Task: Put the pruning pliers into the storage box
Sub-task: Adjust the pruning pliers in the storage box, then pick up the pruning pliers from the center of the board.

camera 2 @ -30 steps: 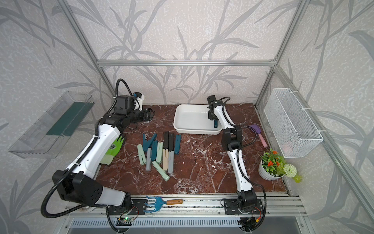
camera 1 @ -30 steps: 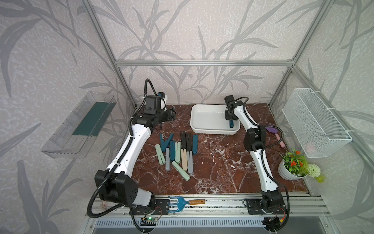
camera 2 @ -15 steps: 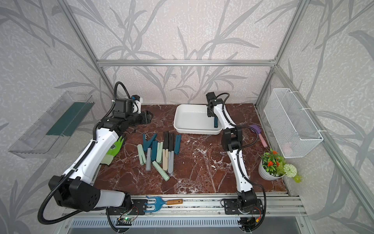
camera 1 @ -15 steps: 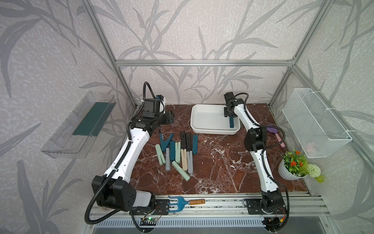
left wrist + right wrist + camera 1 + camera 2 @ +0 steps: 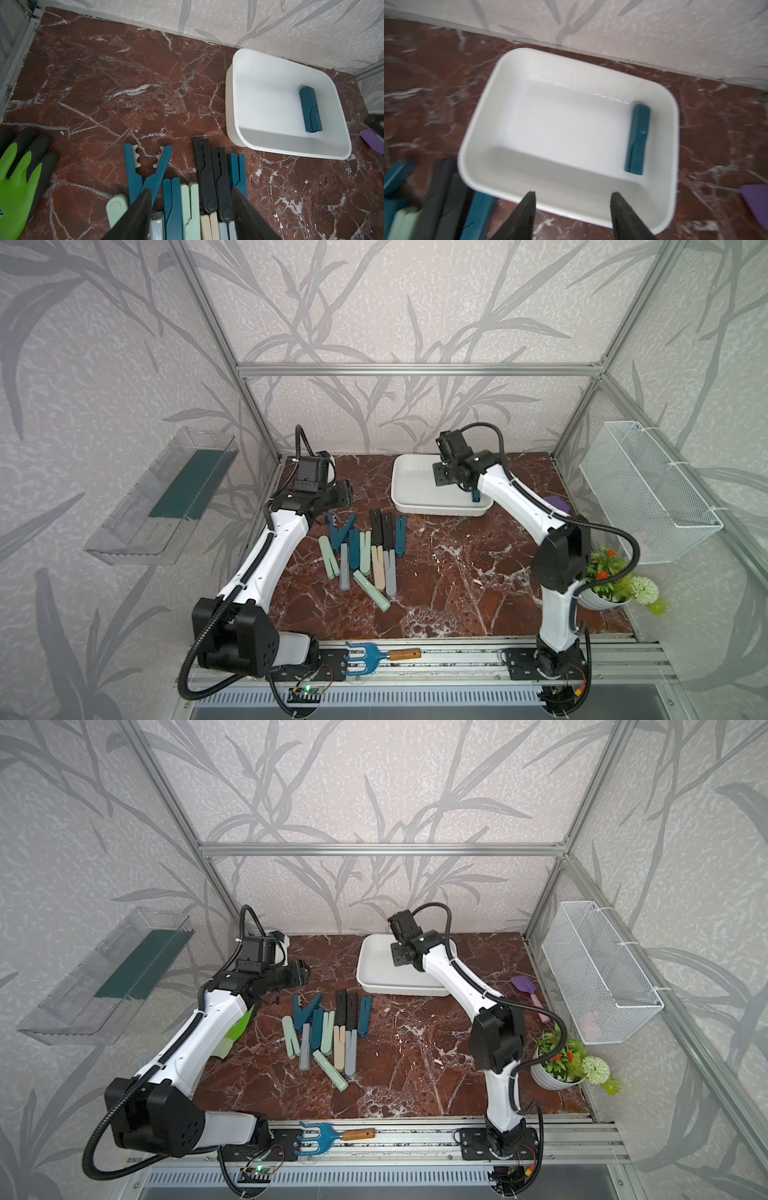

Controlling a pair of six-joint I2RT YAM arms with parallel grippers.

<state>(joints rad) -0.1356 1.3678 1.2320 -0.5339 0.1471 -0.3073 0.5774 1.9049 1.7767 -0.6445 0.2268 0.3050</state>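
Pruning pliers (image 5: pixel 207 178) piled just below the left end effector (image 5: pixel 191 189), parted and empty.
Straddle one pair crosswise, clear of neighbours; right end effector (image 5: pixel 572 193) parted, empty, above the storage box (image 5: pixel 560 124).

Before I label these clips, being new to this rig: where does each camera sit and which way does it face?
Top views: high above the front rail, looking down at the table; left arm and right arm whole, pruning pliers, storage box.
Left wrist: on the left arm, facing pliers, green glove, box; open jaws show.
Right wrist: on the right arm, facing the box; open jaws show.
Shared: both wrist views show the teal pliers lying in the box.
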